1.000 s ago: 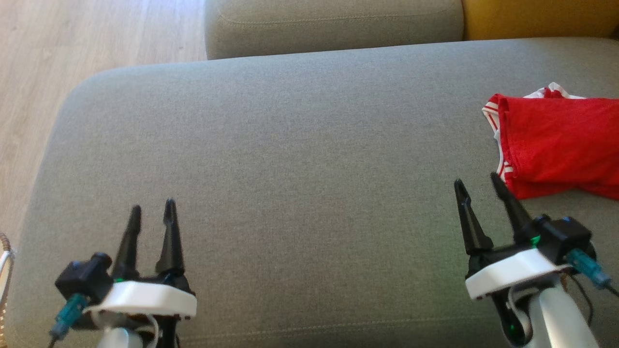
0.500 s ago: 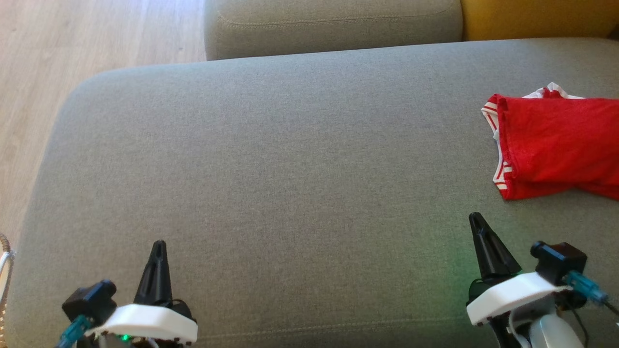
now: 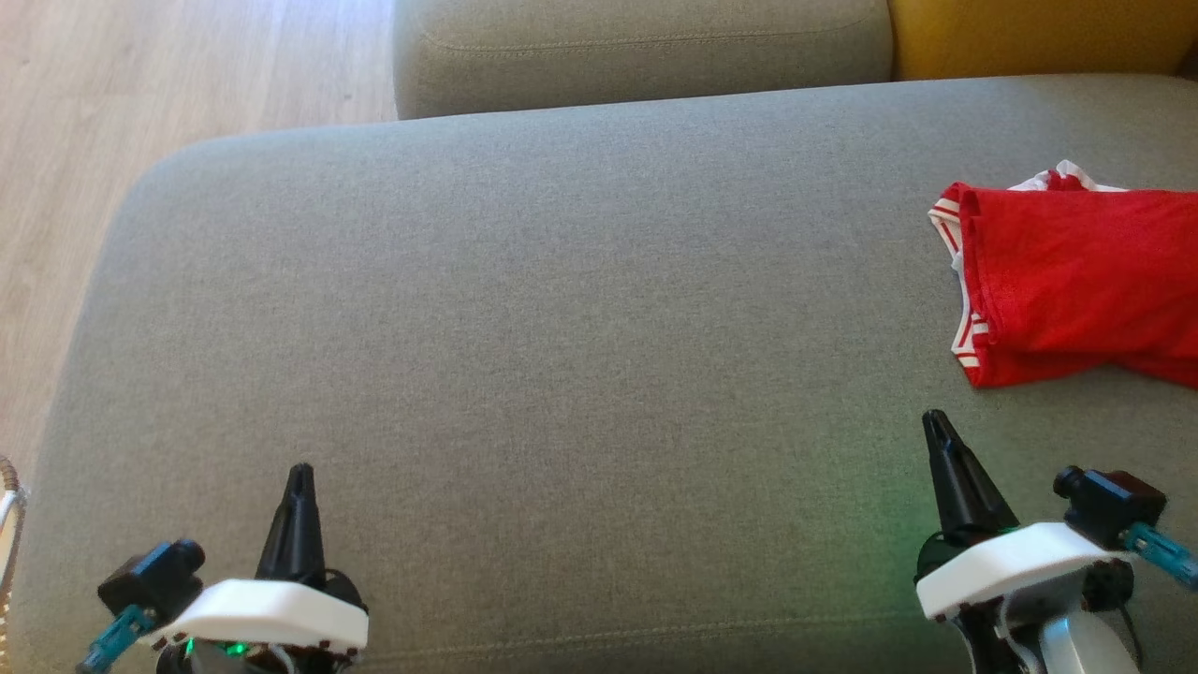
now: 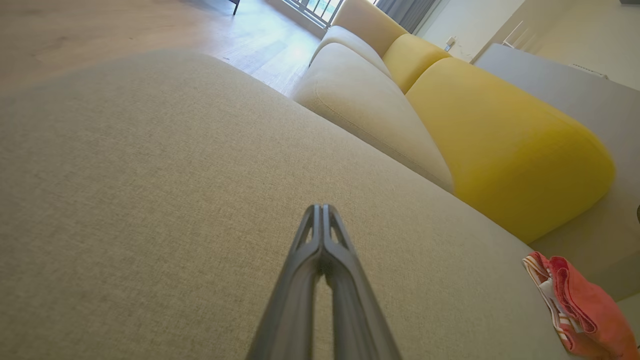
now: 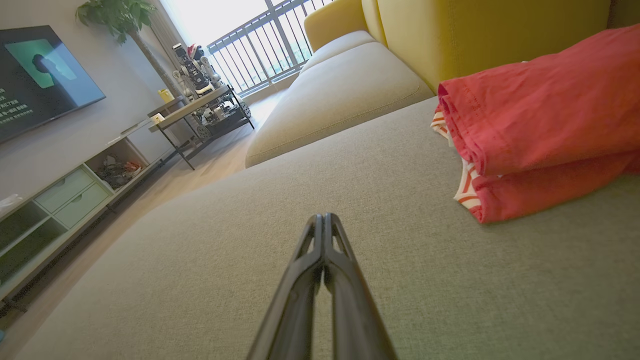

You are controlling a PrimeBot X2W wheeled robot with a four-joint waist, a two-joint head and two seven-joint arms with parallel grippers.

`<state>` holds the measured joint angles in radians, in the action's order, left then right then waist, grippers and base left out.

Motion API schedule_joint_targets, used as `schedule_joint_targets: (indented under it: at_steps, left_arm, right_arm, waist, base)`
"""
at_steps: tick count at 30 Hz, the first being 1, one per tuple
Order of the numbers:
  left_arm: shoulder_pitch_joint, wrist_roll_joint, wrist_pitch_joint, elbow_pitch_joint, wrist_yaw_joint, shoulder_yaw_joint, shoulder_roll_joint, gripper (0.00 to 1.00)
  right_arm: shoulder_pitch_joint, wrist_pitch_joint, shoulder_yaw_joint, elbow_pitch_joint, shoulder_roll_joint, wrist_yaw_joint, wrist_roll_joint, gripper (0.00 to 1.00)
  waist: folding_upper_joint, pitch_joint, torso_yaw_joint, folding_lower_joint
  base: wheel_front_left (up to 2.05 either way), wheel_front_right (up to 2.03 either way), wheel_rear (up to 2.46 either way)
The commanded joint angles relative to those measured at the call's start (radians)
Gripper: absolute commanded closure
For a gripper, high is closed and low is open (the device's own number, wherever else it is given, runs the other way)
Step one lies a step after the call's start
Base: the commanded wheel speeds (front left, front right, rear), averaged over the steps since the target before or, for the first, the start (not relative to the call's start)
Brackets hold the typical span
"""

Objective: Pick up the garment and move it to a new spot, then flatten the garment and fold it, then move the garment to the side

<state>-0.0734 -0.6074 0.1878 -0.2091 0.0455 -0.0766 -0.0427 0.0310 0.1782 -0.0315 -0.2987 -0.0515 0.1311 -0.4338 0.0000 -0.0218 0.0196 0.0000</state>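
One red garment (image 3: 1076, 281) with red-and-white striped trim lies at the right side of the grey seat cushion (image 3: 562, 328), doubled over in loose layers and running past the head view's right edge. It sits ahead and to the right of the right gripper (image 3: 934, 421), near it but not touching. It looks like thin, soft knit, so it is probably light and limp, likely to sag and fall open if lifted by one layer, and to drag a little on the woven upholstery rather than slide. The best hold is probably the thick rolled fold beside the striped trim, pinched through all layers, or two far-apart edge points, one per gripper. There are two grippers, and both the right and the left gripper (image 3: 299, 471) have their fingers pressed together, holding nothing
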Motion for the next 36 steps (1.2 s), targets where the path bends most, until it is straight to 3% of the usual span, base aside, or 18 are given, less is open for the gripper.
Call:
schedule_joint_targets:
  at_steps: [1,36]
  left_arm:
    - [0.051,-0.025,-0.005,0.027,0.01,0.02,-0.008,1.0]
    - [0.097,-0.376,-0.105,0.005,0.037,0.075,-0.012,1.0]
  right_arm:
    - [0.046,-0.005,-0.005,0.038,0.0,0.0,-0.031,1.0]
    - [0.057,-0.107,-0.032,0.044,0.0,0.0,-0.437,1.0]
  waist:
    - [0.0,0.0,0.0,0.0]
    - [0.0,0.007,-0.007,0.0]
  base:
    - [0.0,0.0,0.0]
    - [0.0,0.0,0.0]
